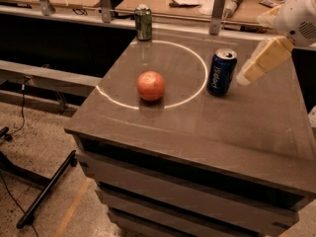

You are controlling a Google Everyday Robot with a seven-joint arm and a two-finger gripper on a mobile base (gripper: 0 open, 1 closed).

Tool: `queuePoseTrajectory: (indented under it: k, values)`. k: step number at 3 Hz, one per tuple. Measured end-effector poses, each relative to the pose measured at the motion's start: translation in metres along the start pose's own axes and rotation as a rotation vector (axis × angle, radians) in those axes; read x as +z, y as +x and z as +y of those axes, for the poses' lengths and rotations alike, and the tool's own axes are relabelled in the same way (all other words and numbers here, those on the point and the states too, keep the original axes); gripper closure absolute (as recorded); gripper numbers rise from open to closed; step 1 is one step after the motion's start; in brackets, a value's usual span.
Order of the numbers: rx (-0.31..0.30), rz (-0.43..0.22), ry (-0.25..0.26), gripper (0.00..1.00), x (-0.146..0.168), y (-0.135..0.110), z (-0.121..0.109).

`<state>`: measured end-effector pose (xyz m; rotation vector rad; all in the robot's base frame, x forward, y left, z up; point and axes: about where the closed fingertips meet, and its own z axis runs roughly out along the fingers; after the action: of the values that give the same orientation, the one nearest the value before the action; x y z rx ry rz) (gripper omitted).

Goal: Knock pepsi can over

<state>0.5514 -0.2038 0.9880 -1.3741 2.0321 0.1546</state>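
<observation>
Grippers: one. Tan gripper, well above the right half of the table, reaching in from the upper right.

Cans: two.
- pepsi can, dark blue, upright, just left of the gripper; contact not discernible.
- green can, upright, well apart from the gripper, far to its left and further back, at the rear edge.

Balls: one. Orange-red ball, left of the gripper, beyond the pepsi can.

White rings painted on the tabletop: one, white ring, lying left of the gripper.

Tables: one.

Metal posts behind the table: three counted; nearest post up and left of the gripper.
</observation>
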Motion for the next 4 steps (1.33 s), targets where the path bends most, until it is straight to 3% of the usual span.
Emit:
queuePoseTrajectory:
  k: [1,3,4]
  values:
    - [0.087,-0.131,0.003,0.00,0.024,0.006,-0.021]
    - [0.210,-0.470,0.011,0.00,0.076,0.000,-0.034]
    - [0.210,-0.470,0.011,0.00,0.076,0.000,-0.034]
